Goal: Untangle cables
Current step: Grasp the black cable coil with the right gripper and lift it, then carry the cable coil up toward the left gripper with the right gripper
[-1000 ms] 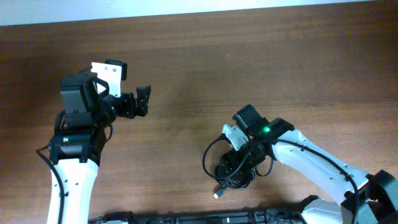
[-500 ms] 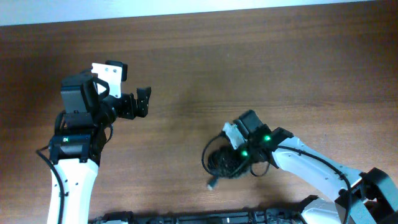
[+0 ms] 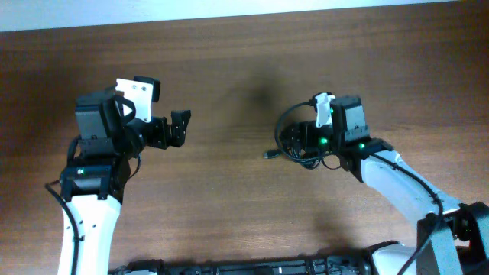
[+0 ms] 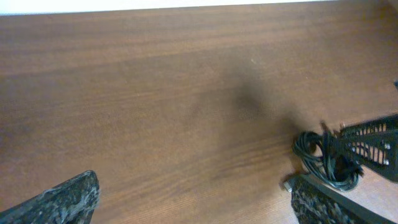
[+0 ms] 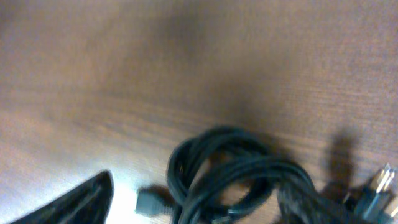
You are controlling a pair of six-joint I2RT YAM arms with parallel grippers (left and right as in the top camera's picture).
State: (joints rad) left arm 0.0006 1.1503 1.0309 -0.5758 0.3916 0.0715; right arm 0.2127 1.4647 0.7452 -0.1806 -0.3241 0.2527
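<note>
The cables (image 3: 292,140) are a fist-sized bunch of thin black loops, right of the table's middle. A small plug (image 3: 269,155) hangs from the bunch's left side. My right gripper (image 3: 307,142) is opening around the bunch just above the wood. In the right wrist view the loops (image 5: 239,171) fill the space between the fingers (image 5: 199,208), with a grey plug (image 5: 149,200) at the left. My left gripper (image 3: 180,127) is open and empty, well left of the bunch. The left wrist view shows its fingers (image 4: 193,205) wide apart and the bunch (image 4: 326,158) at the far right.
The wooden table (image 3: 229,61) has a pale far edge (image 4: 186,5). A black rail (image 3: 252,267) runs along the near edge.
My right gripper has carried the cable bunch from the near right of the table up and away to mid-table. The left arm has barely moved.
</note>
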